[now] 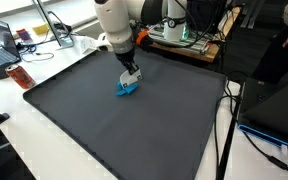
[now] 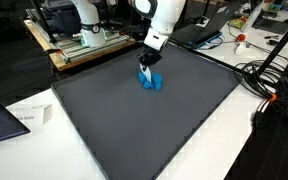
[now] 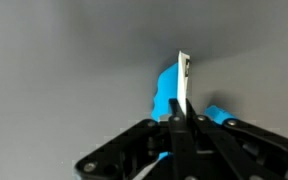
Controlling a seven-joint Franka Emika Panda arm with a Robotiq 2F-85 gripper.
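**Item: gripper shut on white blade at blue object, centre-rear of mat**

Gripper (image 1: pixel 131 72): single arm (image 1: pixel 114 20), white, reaching down from the far edge of the mat (image 1: pixel 104 135). Jaws closed on the broad, flat white blade, fingers nearly together with a slight gap in the wrist view (image 3: pixel 180 118).

Blue object (image 1: pixel 127 88): small, bright blue, lying on the mat directly under the fingertips. In both exterior views it sits toward the arm's side of the mat, well away from the other edges (image 2: pixel 152 82). In the wrist view it lies just beyond the closed fingers (image 3: pixel 165 95), with a second blue patch beside them.

White blade (image 3: pixel 184 75): broad, flat, upright, pointing down from the fingertips to the blue object. The fingers pinch it. Its join to the blue object is unclear.

Mat: dark grey, flat, covering most of the table (image 2: pixel 234 150).

Surroundings: laptop (image 1: pixel 2 45) off one mat corner. Red-brown item (image 1: pixel 21 77) at that corner. Paper sheet (image 2: pixel 24 118) on the white table. Black cables (image 2: pixel 269 85) beside the mat. Second white robot (image 2: pixel 79 15) on a rear bench.
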